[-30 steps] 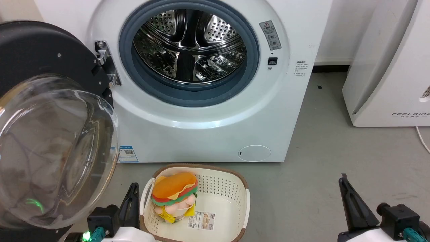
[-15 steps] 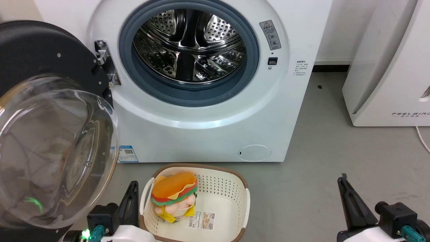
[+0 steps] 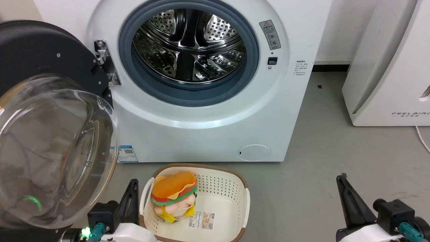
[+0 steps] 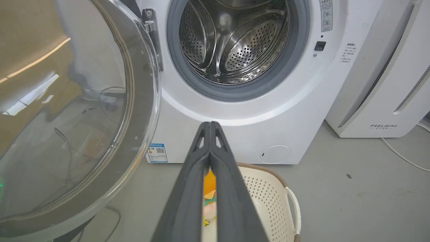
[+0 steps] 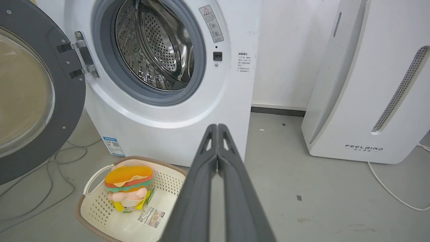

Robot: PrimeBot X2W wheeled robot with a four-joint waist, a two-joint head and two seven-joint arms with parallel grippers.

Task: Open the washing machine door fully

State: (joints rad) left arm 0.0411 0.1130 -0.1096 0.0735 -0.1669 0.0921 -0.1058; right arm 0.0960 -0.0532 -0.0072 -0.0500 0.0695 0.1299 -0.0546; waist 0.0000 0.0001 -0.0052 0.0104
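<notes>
Glass-bowled washing machine door point(image 3: 50, 134) stayed swung wide; my left gripper point(image 4: 210, 124) and right gripper point(image 5: 217, 126) (both clenched, empty) barely shifted, so I judged the opening complete.

Bright, even light; sharp focus; reflections across the washing machine door point(image 3: 50, 151)

Floor point(image 3: 336, 134): grey, smooth, lightly scuffed, with small dark marks. Far edge meets a white wall along a dark skirting point(image 3: 331, 68). Washing machine point(image 3: 208, 134) stands on it against the far edge. White appliance point(image 3: 386, 84) stands on the floor towards the far right corner, apart from the machine, bare floor between. Cream perforated basket point(image 3: 225, 183) sits just before the machine's base. White cord point(image 3: 421, 137) trails by the appliance. Dark cables point(image 5: 69, 155) lie at the left side
</notes>
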